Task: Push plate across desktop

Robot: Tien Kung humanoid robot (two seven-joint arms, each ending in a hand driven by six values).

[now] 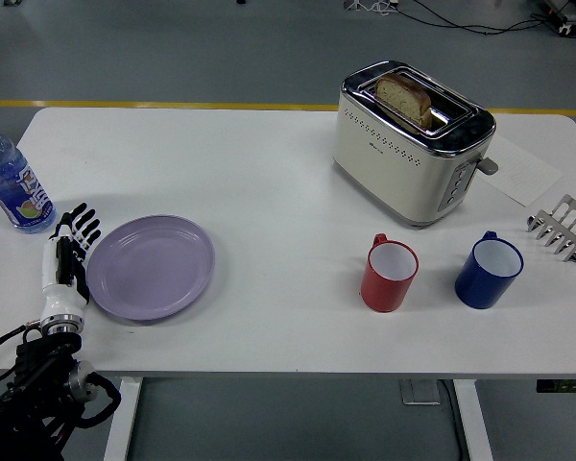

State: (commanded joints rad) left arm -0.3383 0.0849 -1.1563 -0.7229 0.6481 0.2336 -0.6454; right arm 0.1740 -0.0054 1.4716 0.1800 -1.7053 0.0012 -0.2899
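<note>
A lilac plate (152, 265) lies flat on the white table (269, 192), at its left front. My left hand (70, 252) lies just left of the plate, fingers stretched out and pointing away from me, its side against or very near the plate's left rim. It holds nothing. The black left arm comes in from the lower left corner. My right arm is out of view.
A water bottle (10, 182) stands at the left edge behind my hand. A cream toaster (408, 139) with bread stands at the back centre-right. A red mug (389, 275) and a blue mug (488, 272) stand right of the plate. A metal rack (564, 226) and a paper (523, 173) lie at the far right.
</note>
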